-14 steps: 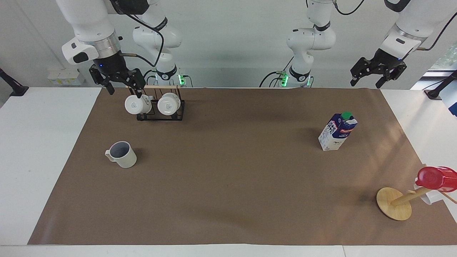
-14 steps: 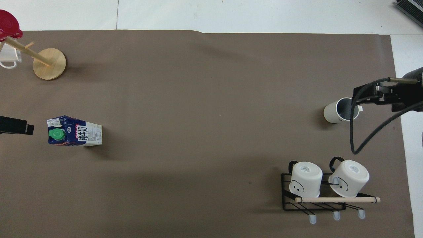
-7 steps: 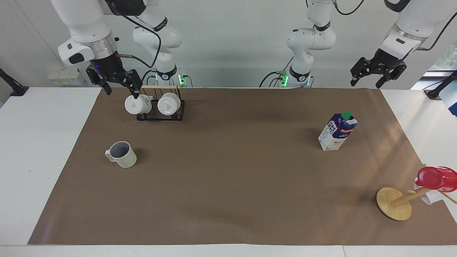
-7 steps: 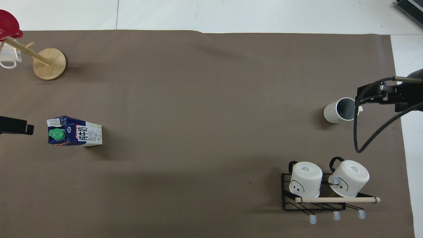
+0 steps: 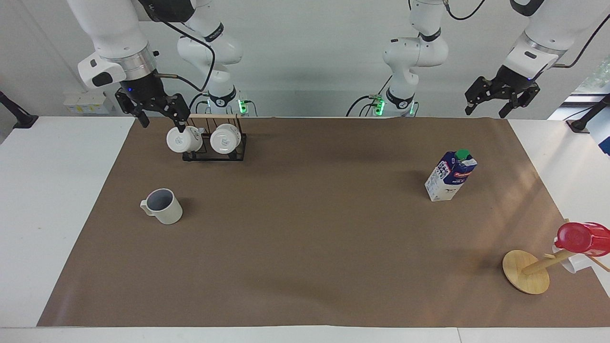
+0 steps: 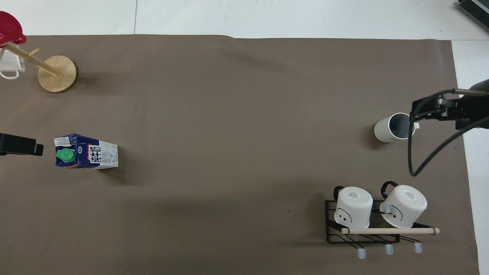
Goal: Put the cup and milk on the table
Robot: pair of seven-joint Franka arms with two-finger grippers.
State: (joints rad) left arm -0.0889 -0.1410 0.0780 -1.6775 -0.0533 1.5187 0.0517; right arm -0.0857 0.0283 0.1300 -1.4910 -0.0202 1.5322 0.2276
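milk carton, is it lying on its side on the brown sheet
No, the milk carton stands upright on the brown sheet, its green cap at the top.

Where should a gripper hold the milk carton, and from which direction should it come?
Probably the milk carton is best gripped on its flat side walls below the sloped top, coming from above. It stands upright on the table with free space around it, and its green cap gives a poorer hold.
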